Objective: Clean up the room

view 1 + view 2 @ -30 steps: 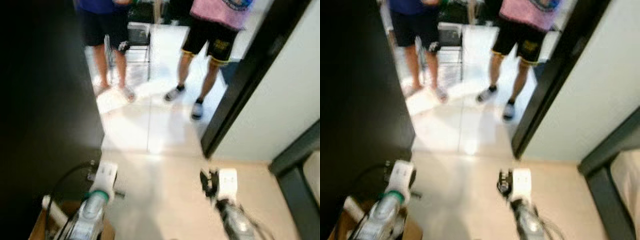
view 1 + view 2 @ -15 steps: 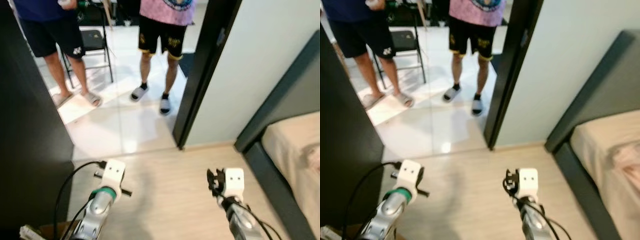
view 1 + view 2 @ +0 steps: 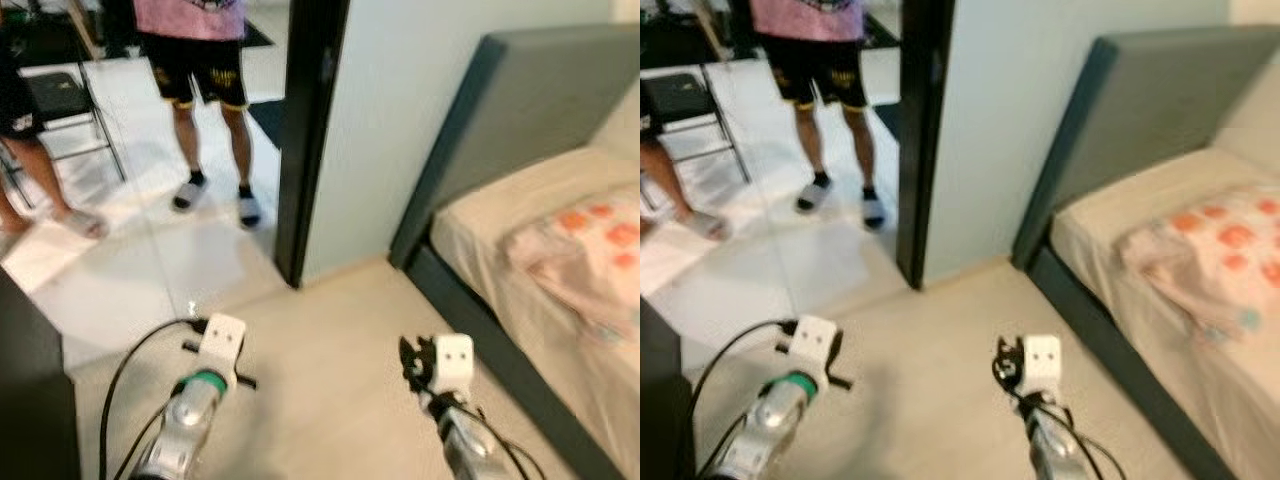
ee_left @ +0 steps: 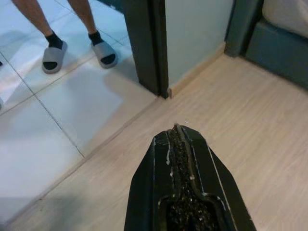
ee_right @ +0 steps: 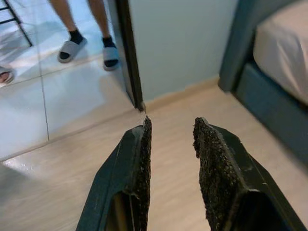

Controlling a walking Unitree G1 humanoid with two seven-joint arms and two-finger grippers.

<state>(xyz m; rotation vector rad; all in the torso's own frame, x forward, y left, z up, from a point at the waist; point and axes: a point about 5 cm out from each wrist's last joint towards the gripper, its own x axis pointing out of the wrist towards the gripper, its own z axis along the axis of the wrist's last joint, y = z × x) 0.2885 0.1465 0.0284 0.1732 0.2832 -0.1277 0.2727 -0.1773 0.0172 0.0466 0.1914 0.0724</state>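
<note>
I see a bed on my right with what looks like a crumpled patterned blanket on it, blurred. A person stands past the doorway. My left gripper hangs over bare floor, pressed closed and empty; my right gripper is slightly parted, empty.

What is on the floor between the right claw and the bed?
Nothing: in the left eye view, only bare wooden floor lies between the right claw and the bed.
</note>
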